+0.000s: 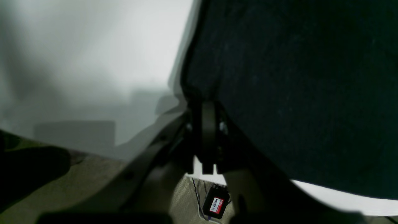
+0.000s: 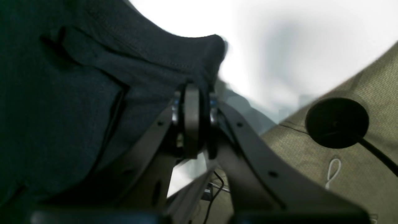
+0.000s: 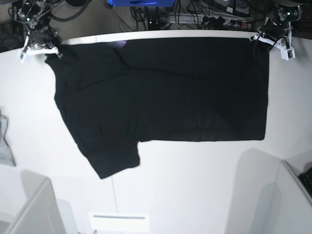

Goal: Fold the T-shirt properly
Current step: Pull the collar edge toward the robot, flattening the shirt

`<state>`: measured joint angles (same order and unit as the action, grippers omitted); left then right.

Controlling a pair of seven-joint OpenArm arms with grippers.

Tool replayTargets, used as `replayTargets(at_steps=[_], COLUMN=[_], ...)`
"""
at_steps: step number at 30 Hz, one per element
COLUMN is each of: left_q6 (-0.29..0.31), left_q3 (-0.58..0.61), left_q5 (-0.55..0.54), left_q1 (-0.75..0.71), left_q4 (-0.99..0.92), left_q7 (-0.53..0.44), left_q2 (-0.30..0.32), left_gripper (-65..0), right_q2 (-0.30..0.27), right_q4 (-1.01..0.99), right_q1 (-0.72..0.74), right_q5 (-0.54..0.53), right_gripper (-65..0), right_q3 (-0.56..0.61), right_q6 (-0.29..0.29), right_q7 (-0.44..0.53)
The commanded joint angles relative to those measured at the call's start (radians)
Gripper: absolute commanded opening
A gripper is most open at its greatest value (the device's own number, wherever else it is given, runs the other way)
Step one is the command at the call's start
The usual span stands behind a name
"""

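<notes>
The black T-shirt (image 3: 165, 92) lies spread across the white table (image 3: 195, 185), one sleeve reaching toward the front left. A sliver of purple print (image 3: 120, 45) peeks out at its far edge. My left gripper (image 3: 265, 41) is shut on the shirt's far right corner, and the left wrist view shows the closed fingers (image 1: 206, 105) pinching the dark fabric (image 1: 295, 93). My right gripper (image 3: 47, 48) is shut on the far left corner. In the right wrist view its jaws (image 2: 192, 90) clamp a stitched hem of the T-shirt (image 2: 77, 93).
A small grey cloth (image 3: 4, 141) lies at the table's left edge. Cables and a power strip (image 3: 219, 19) run behind the far table edge. White panels (image 3: 29, 204) stand at the front left and front right (image 3: 287, 195).
</notes>
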<state>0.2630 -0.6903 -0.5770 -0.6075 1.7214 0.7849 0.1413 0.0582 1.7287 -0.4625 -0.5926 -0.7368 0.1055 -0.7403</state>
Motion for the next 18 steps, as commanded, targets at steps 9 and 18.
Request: replayTargets(at_steps=[9, 18], left_q6=[-0.003, -0.003], left_q3=[-0.007, -0.009], left_q5=[0.004, 0.004], left_q1=[-0.01, -0.028], left_q4=[0.016, 0.022], left_q7=[-0.005, -0.003], left_q2=[0.011, 0.013], left_gripper=[-65.0, -57.9], right_q2=[0.029, 0.025], right_q4=[0.095, 0.095], right_q1=[-0.026, -0.032], right_q5=[0.0, 0.001], right_gripper=[-65.0, -65.0], right_q3=[-0.005, -0.007], right_q6=[-0.003, -0.005], right_q7=[0.012, 0.012])
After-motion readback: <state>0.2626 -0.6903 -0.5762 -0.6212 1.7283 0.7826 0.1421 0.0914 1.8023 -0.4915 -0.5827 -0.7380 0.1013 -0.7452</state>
